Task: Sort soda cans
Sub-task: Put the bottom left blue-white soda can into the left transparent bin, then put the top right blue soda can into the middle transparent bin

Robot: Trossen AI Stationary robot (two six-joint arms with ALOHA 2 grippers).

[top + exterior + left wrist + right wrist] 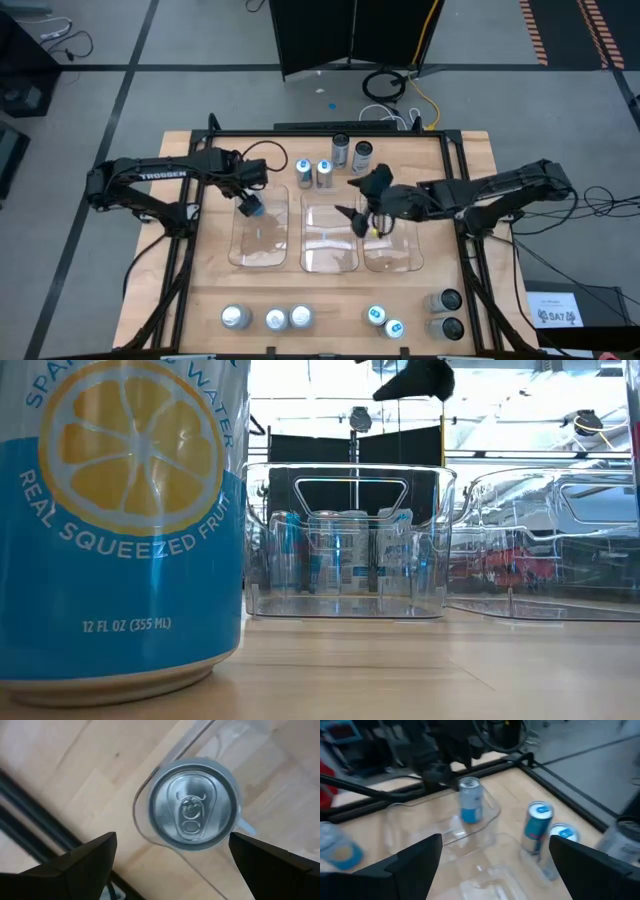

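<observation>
Inside the left bin [262, 238] stands one blue-sided can [251, 206] beneath the wide-open left hand [247, 199], while the other soda cans [266, 318] wait unsorted on the surface [330, 295], the wide-open, empty right hand [362, 218] over the bins.

A robotics lab: framed wooden table [200, 300], loose floor cables [395, 90], partition panels [340, 35].
</observation>
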